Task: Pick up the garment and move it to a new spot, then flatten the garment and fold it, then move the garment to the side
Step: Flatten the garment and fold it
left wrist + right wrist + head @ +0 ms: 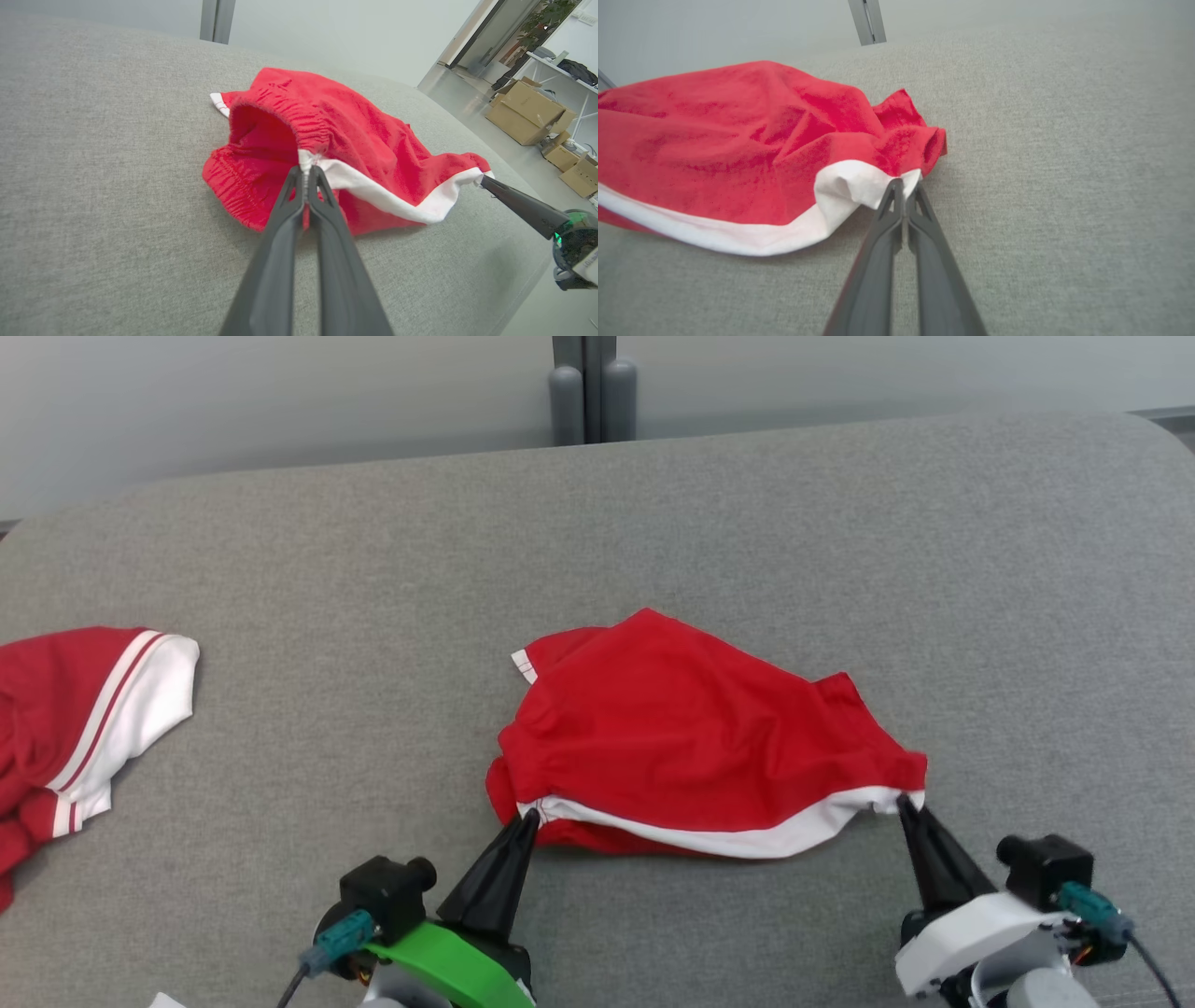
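Another garment, your red white-sleeved jersey, lay rumpled at the left edge of the grey cushion (653, 523). Your left gripper (530, 817) and right gripper (904, 801) each pinched shut on a white hem corner of the smaller red cloth (691, 728) at centre, seemingly to stretch it flat.

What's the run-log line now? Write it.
left claw: shut on red white-hemmed cloth | right claw: shut on its hem | cloth: on grey surface | jersey: at left, untouched

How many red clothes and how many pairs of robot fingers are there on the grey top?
Red clothes: 2, the white-banded cloth and the striped-sleeve jersey.
Pairs of fingers: 2, the left pair and the right pair, both pinching the white-banded cloth.
Total: 4.
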